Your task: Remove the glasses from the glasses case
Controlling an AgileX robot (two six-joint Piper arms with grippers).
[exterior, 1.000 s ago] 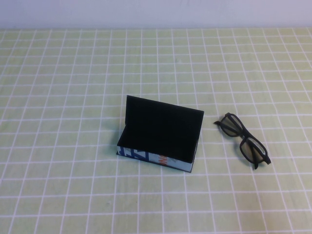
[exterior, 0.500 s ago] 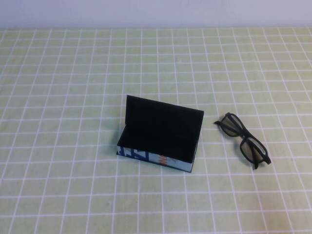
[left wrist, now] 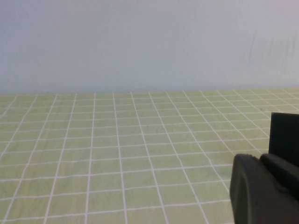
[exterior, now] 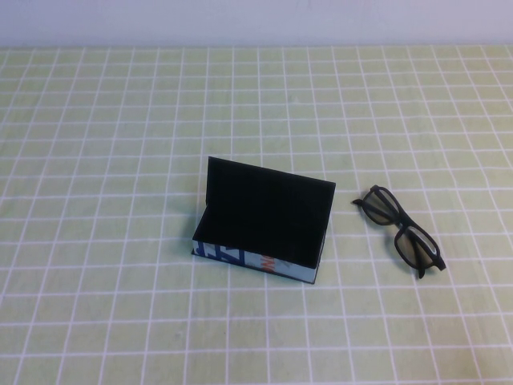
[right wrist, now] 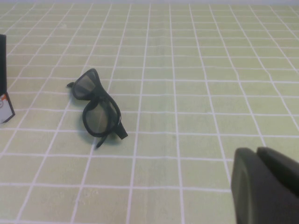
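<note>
The glasses case [exterior: 263,223] stands open in the middle of the table, its black lid upright and its black inside empty. Its light blue printed front faces me. The black glasses [exterior: 399,227] lie folded on the cloth to the right of the case, apart from it. They also show in the right wrist view [right wrist: 98,114], with a corner of the case [right wrist: 3,95] beside them. My right gripper [right wrist: 258,154] is shut and empty, well back from the glasses. My left gripper [left wrist: 261,159] is shut and empty, with the case's black lid edge [left wrist: 285,136] just beyond it. Neither arm shows in the high view.
A green cloth with a white grid [exterior: 120,160] covers the table. A pale wall [exterior: 256,20] runs along the far edge.
</note>
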